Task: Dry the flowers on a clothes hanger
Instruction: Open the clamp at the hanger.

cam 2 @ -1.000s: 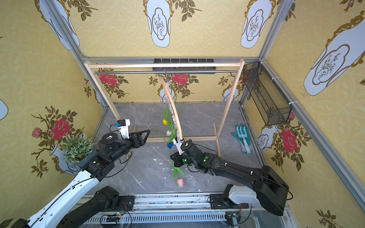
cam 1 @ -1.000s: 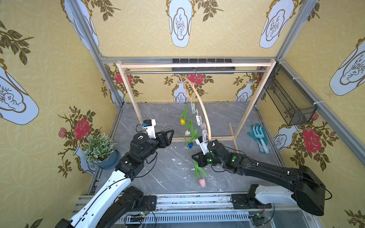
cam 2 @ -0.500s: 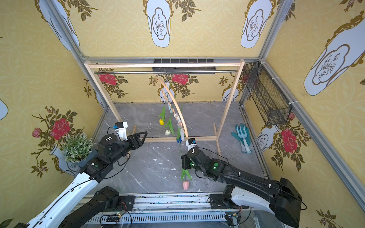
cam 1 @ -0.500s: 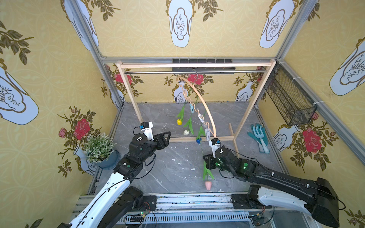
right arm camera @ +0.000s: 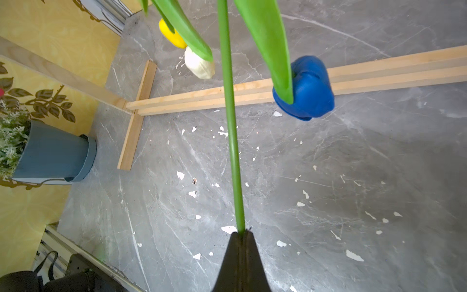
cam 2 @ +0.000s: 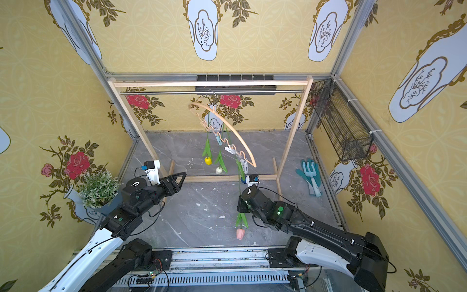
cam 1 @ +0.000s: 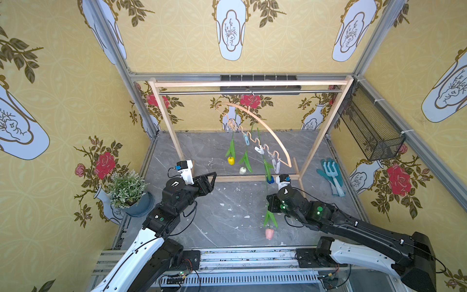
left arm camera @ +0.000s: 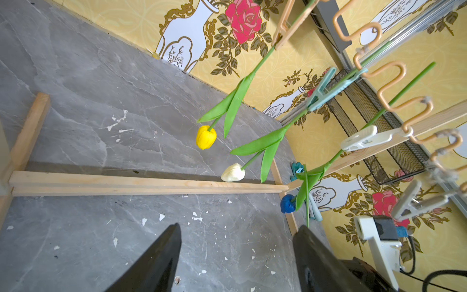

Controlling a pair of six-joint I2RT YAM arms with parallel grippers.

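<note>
Green stem (right arm camera: 232, 151) sits pinched in the fully closed right claw (right arm camera: 242, 231). Its pink tulip (cam 1: 269, 233) hangs head-down over the near side of the table (cam 1: 222, 222), not yet pegged. The left claw (left arm camera: 238, 226) gapes wide and holds nothing. Farther back, the yellow tulip (cam 1: 230, 160), white tulip (cam 1: 242, 170) and blue tulip (cam 1: 270, 180) dangle from the clothes hanger (cam 1: 277, 136), whose nearest clothespin (cam 1: 276, 166) is bare. Three are hung; one is left.
</note>
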